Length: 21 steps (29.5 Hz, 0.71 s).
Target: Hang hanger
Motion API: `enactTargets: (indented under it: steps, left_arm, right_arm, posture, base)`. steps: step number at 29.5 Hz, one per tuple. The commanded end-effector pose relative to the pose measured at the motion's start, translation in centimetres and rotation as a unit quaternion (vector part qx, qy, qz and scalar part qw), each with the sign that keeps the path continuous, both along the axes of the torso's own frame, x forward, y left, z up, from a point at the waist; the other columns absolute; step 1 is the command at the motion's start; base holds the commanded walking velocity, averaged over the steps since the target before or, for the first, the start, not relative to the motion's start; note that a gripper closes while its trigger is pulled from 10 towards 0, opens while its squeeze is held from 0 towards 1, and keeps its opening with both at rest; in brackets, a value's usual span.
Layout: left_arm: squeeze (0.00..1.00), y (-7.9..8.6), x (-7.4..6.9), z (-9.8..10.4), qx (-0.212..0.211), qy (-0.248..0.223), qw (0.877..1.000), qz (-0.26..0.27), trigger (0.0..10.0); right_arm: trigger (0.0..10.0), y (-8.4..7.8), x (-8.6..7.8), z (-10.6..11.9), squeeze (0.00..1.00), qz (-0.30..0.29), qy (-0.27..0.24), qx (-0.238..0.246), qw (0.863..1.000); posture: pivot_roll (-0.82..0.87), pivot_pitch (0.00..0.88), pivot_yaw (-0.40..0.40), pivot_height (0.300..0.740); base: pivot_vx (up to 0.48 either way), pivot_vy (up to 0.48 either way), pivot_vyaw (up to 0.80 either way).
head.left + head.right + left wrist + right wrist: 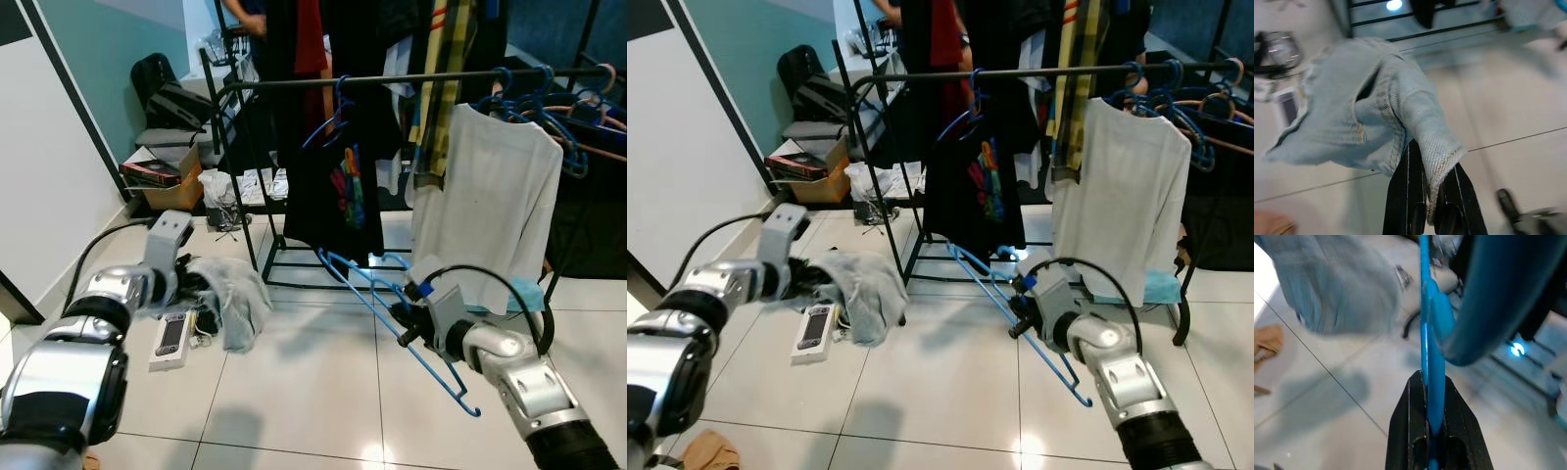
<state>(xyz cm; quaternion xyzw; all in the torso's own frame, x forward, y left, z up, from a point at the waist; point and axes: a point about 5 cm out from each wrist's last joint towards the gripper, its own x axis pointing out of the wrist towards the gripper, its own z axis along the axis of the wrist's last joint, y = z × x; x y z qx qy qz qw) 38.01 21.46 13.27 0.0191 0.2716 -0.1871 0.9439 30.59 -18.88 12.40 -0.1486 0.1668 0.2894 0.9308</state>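
With the right gripper point(407, 328) pinching the blue hanger point(392, 308) and the left gripper point(1425, 196) pinching the jeans point(230, 294), lift the hanger's hook squarely over the rail point(392, 80).

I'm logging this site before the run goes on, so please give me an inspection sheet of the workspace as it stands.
Surface: pale tiled floor, glossy.
Job's things: blue hanger held low, off the rack rail; light denim garment hanging from the left gripper.
Clutter: handheld device on the floor, cardboard box, scattered papers.
Grippers: right gripper shut on the blue hanger; left gripper shut on the denim.
Cables: black cable looping over the right wrist.
Surroundings: white shirt and black top on the rail; a person behind the rack.
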Motion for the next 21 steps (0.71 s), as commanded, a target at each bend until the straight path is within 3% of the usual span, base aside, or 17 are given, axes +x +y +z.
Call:
enactTargets:
  steps: [1,7,14,17,21]
  left_arm:
    - [0.00,-0.8,0.9,1.9,-0.028,-0.026,0.999,0.000,10.0]
    - [0.00,-3.7,2.0,3.4,-0.042,-0.026,0.999,0.008,10.0]
    - [0.00,-4.0,2.0,3.3,-0.029,-0.014,0.999,0.016,10.0]
    - [0.00,-3.7,2.3,3.8,-0.010,-0.027,0.999,0.046,10.0]
    - [0.00,-3.5,2.5,4.2,-0.016,-0.034,0.997,0.066,10.0]
  right_arm:
    - [10.0,0.8,-0.2,1.1,0.00,0.031,-0.016,0.020,0.999]
    - [10.0,1.9,-0.7,3.9,0.00,0.081,-0.048,0.050,0.994]
    - [10.0,2.5,-1.4,4.7,0.00,0.111,-0.045,0.075,0.990]
    - [10.0,2.4,-4.1,5.6,0.00,0.187,-0.004,0.080,0.979]
    - [10.0,1.8,-5.0,5.4,0.00,0.201,0.030,0.064,0.977]
  posture:
    - [-0.06,0.000,0.137,0.740]
    - [-0.07,0.000,0.147,0.740]
    - [-0.07,0.000,0.154,0.740]
    - [-0.07,0.000,0.160,0.740]
    - [-0.08,0.000,0.159,0.740]
  base:
    - [0.000,0.000,0.00]
    - [0.000,0.000,0.00]
    - [0.000,0.000,0.00]
    - [0.000,0.000,0.00]
    - [0.000,0.000,0.00]
